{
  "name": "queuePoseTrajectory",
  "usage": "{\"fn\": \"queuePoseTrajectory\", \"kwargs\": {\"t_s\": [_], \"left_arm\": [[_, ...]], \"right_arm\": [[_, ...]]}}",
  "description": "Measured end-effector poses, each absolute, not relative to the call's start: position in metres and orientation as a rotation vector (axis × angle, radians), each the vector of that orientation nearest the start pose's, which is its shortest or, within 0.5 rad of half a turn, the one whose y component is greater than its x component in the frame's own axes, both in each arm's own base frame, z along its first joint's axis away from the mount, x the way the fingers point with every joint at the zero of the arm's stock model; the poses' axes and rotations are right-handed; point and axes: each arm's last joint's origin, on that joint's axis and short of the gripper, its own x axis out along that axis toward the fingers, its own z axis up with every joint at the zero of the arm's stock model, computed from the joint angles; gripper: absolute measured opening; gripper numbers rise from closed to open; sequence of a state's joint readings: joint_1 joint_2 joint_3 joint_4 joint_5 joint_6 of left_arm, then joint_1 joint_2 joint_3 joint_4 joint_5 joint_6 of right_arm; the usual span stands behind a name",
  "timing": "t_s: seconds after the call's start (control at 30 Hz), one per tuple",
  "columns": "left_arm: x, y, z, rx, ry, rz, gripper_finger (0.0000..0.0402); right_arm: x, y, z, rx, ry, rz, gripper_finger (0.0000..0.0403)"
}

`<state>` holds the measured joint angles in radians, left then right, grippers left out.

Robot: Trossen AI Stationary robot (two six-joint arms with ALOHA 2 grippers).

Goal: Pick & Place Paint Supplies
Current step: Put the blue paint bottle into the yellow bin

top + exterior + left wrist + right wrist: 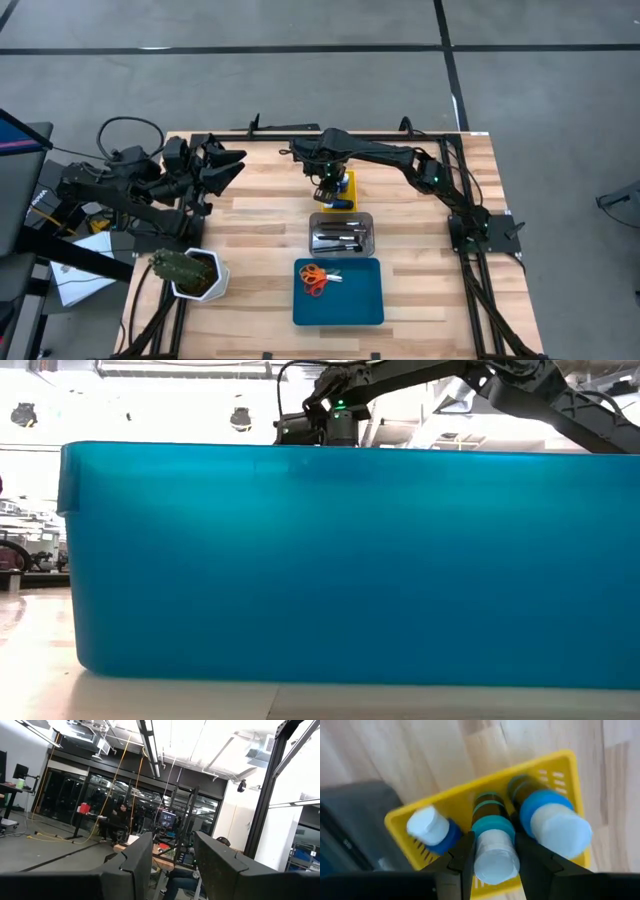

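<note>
Right gripper (492, 857) clamps 1 bottle (492, 852) inside the crowded yellow tray (560, 762); left gripper (172, 857) empty, parted.

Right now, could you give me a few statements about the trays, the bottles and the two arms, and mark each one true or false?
1. The right gripper is closed on a white-capped bottle over the yellow tray. True.
2. The orange-handled scissors lie in the clear tray. False: they lie in the blue tray.
3. The left gripper holds a paintbrush. False: its fingers stand apart with nothing between them, at the table's left edge.
4. The clear tray sits between the yellow and blue trays. True.
5. The cactus stands in the blue tray. False: it stands on the table, left of it.
</note>
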<state>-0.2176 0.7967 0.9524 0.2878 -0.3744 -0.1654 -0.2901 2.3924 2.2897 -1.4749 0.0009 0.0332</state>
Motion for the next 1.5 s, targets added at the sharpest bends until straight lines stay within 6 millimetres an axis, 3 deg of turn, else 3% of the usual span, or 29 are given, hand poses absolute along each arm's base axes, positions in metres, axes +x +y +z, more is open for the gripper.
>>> {"fn": "queuePoseTrajectory", "kwargs": {"t_s": [0.17, 0.47, 0.93, 1.23, 1.4, 1.5], "left_arm": [[0.152, -0.023, 0.43, -0.292, -0.438, 0.119, 0.014], [0.152, -0.023, 0.43, -0.292, -0.438, 0.119, 0.014], [0.152, -0.023, 0.43, -0.289, -0.436, 0.12, 0.014], [0.152, -0.023, 0.43, -0.288, -0.434, 0.124, 0.014], [0.153, -0.022, 0.429, -0.284, -0.429, 0.143, 0.014], [0.153, -0.021, 0.428, -0.278, -0.42, 0.152, 0.014]], "right_arm": [[0.44, -0.133, 0.218, 0.276, 1.587, -0.256, 0.0116], [0.443, -0.134, 0.213, 0.314, 1.571, -0.274, 0.0191], [0.44, -0.139, 0.226, 0.36, 1.541, -0.278, 0.0193], [0.439, -0.135, 0.261, 0.357, 1.42, -0.282, 0.0193], [0.429, -0.127, 0.301, 0.339, 1.281, -0.27, 0.0193], [0.417, -0.12, 0.337, 0.33, 1.152, -0.246, 0.0193]]}}
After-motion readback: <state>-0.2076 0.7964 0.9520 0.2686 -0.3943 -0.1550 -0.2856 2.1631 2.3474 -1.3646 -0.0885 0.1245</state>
